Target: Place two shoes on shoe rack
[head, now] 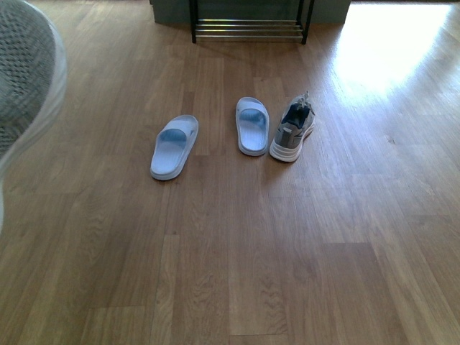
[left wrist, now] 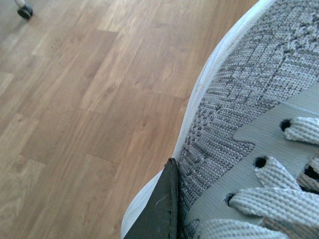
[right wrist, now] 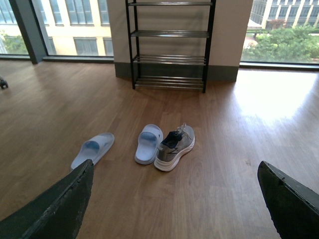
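One grey knit sneaker [left wrist: 249,89] with a white sole fills the left wrist view, lifted above the floor. My left gripper [left wrist: 172,199] is shut on it, and only one dark finger [left wrist: 158,211] shows, against its side. The same sneaker is a blurred grey shape [head: 21,72] at the front view's left edge. The other grey sneaker [head: 292,131] [right wrist: 174,147] stands on the floor, toe toward the shoe rack [head: 249,29] [right wrist: 169,45] at the far wall. My right gripper [right wrist: 174,209] is open and holds nothing, well short of that sneaker.
Two pale blue slide slippers lie on the wooden floor: one [head: 252,126] right beside the floor sneaker, one [head: 175,146] further left. A black caster wheel [left wrist: 25,11] stands off to the left. Sun glare [head: 388,43] brightens the floor at far right.
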